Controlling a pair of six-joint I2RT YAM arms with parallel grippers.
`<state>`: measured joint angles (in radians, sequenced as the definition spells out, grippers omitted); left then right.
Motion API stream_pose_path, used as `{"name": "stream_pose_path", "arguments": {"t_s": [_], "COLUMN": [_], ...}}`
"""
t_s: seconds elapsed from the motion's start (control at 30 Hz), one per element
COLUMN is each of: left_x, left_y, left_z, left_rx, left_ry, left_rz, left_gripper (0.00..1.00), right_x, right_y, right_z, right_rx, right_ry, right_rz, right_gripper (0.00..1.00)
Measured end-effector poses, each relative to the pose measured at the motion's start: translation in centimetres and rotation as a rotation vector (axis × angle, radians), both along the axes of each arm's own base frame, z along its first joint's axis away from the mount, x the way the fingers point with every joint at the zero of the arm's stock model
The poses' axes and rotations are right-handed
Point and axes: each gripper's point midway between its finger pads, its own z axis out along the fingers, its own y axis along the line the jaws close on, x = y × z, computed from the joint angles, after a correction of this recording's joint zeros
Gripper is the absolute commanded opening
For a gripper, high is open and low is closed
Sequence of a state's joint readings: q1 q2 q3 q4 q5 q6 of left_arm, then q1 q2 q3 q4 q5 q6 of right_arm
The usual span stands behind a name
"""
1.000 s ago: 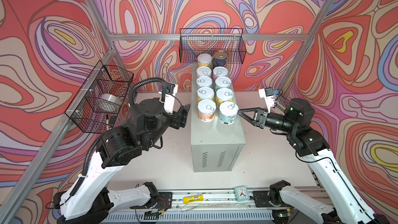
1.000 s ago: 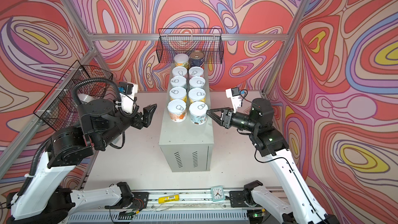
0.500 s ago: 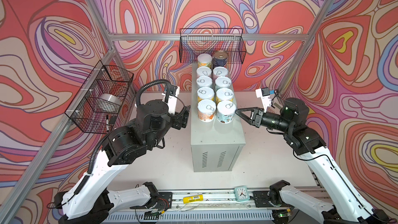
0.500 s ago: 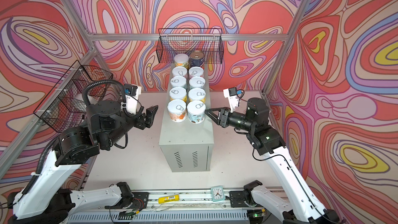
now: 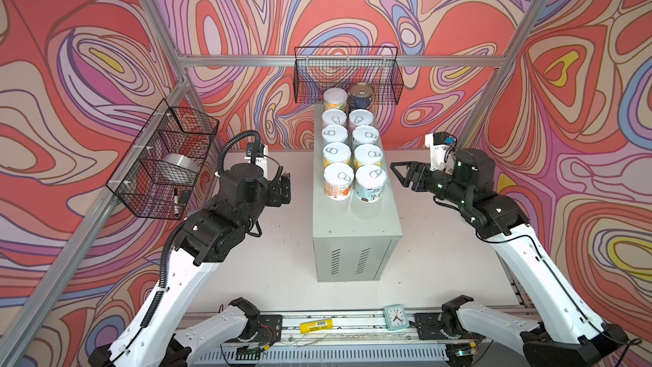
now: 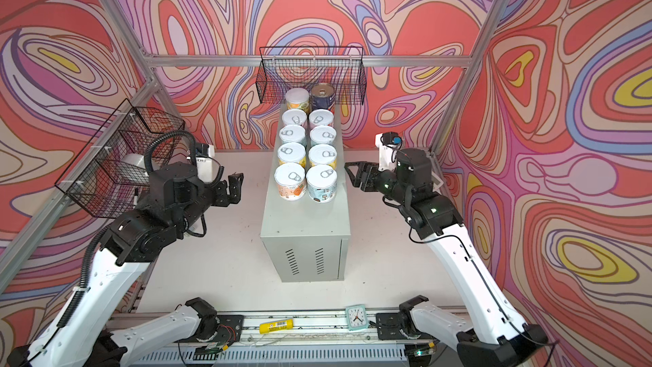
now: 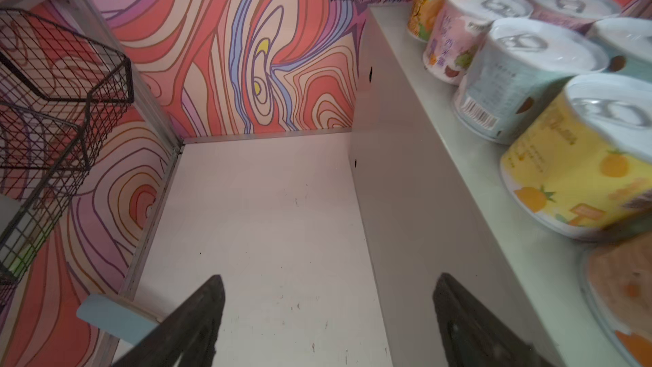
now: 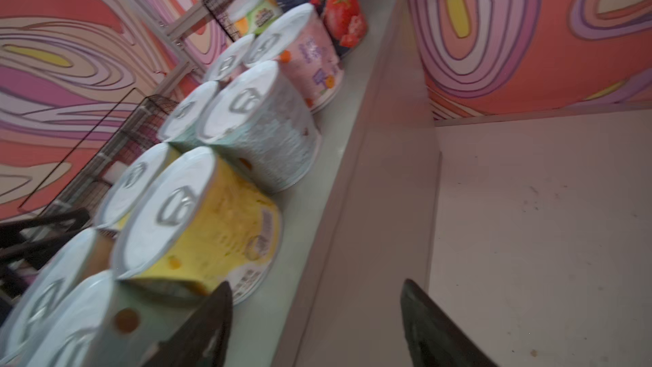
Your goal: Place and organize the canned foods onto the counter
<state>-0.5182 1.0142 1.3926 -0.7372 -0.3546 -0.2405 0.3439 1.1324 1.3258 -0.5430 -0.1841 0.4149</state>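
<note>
The right hand [image 5: 400, 172] has just backed away from the blue-labelled tin [image 5: 369, 185] at the front right corner of the block, where a moment ago its closed tip was pressed in. It now hangs at that tin's 3 o'clock, clear of it. Its jaws are spread wide with nothing between them, as the right wrist view confirms. The left hand [image 5: 284, 190] has also widened, from partly open to fully spread, and holds nothing. It sits at 9 o'clock of the front pair of tins, well apart from the grey bench [image 5: 356, 231].

The canned foods [image 5: 366, 135] all stand upright on the bench top. There are ten, in two files of five, packed toward 12 o'clock, and the 6 o'clock end is bare. I judge that the nudge on the front tin was the last touch-up and the arranging looks complete, with both arms apparently pulling clear.
</note>
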Motion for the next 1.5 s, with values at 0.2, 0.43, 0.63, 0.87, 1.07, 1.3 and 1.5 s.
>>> {"name": "stream_pose_path", "arguments": {"t_s": [0.2,0.43,0.63,0.87,1.07,1.3,1.5], "left_x": [2.4,3.3,3.6,4.8,7.0,8.9,9.0], "left_y": [2.7,5.7,12.4,15.3,12.6,11.8,11.8], "left_z": [-8.0,-18.3,-22.6,-29.5,-32.3,-30.2,-30.1], "left_rx": [0.060,0.231,0.244,0.162,0.111,0.087,0.087], "left_ry": [0.040,0.031,-0.004,0.039,0.029,-0.039,-0.043], "left_rz": [0.148,0.278,0.470,0.495,0.319,0.277,0.275], "left_gripper": [1.00,1.00,0.99,1.00,1.00,1.00,1.00], "right_x": [4.7,7.6,8.0,8.7,9.4,11.0,8.0], "right_y": [-4.1,-6.6,-6.4,-6.2,-8.5,-15.4,-17.8], "right_z": [-5.4,-11.9,-15.1,-15.6,-15.5,-21.4,-31.7], "right_rx": [-0.184,-0.289,-0.305,-0.330,-0.388,-0.495,-0.520], "right_ry": [0.063,0.125,0.090,-0.035,-0.118,-0.070,0.049], "right_rz": [-0.277,-0.425,-0.403,-0.382,-0.418,-0.546,-0.517], "right_gripper": [0.98,0.98,0.98,0.98,0.98,0.98,0.98]}}
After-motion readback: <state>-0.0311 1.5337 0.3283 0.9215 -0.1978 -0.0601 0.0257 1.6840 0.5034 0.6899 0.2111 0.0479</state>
